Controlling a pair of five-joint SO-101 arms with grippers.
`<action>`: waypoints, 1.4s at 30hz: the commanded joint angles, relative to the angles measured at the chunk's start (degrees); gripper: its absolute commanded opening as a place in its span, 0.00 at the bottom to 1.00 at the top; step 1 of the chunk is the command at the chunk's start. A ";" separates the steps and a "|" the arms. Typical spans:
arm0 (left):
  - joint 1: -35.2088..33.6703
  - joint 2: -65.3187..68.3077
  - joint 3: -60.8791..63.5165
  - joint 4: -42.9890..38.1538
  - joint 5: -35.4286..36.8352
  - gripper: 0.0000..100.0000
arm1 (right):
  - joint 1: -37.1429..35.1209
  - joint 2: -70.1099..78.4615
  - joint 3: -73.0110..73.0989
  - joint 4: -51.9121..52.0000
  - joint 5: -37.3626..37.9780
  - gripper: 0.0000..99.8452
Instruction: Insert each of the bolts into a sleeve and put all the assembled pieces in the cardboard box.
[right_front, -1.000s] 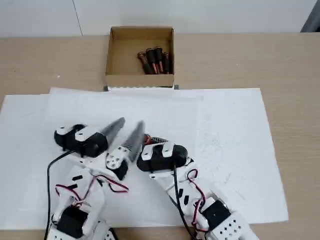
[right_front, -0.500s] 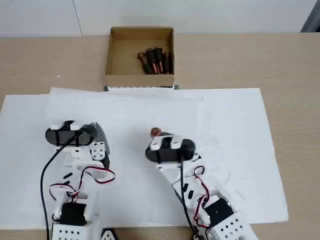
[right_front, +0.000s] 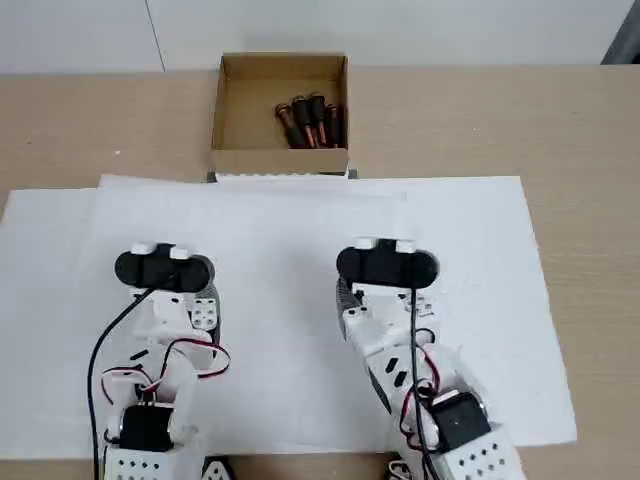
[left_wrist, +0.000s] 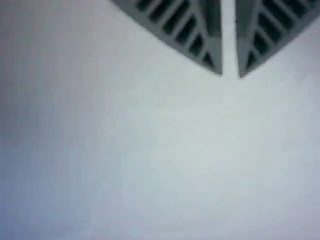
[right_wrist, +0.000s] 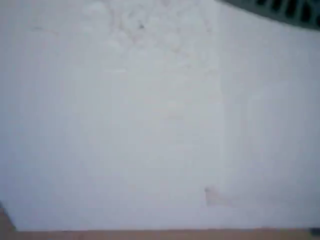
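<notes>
Seemingly the job is close to done, judging by how things lie. The wooden table (right_front: 580, 120) carries a broad white paper sheet (right_front: 300, 220), and both arms stand on its near part, well apart from the box. The left arm (right_front: 165, 270) and the right arm (right_front: 387, 265) each point down at the paper. The left gripper (left_wrist: 229, 72) hangs just above bare sheet, its jaws drawn almost together with only a thin slit between them and nothing held. The right gripper (right_wrist: 285, 12) is at the edge of its own wrist view, over plain paper. Whether it is open, closed or carrying anything cannot be told. Past the sheet's far edge sits the cardboard box (right_front: 232, 110), open-topped and upright. Its left part is bare floor. Its right part holds a small cluster of assembled pieces (right_front: 310, 122), dark sleeves with coppery bolts, lying close together and touching; perhaps four or five, though the count is unsure. Every assembled piece I can see lies in that box, so what is left is probably little. At most it is one piece hidden under an arm, which cannot be ruled out.
</notes>
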 joint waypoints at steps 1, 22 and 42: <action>-0.26 -0.53 -0.22 0.18 -0.62 0.00 | 0.57 -0.04 -7.91 0.92 -0.44 0.00; 0.00 -0.53 -0.22 2.29 -0.26 0.00 | 7.43 51.30 -52.92 -2.51 -0.35 0.00; -0.09 -0.53 -0.22 2.55 -0.35 0.00 | 7.78 104.31 -106.02 -2.59 8.18 0.00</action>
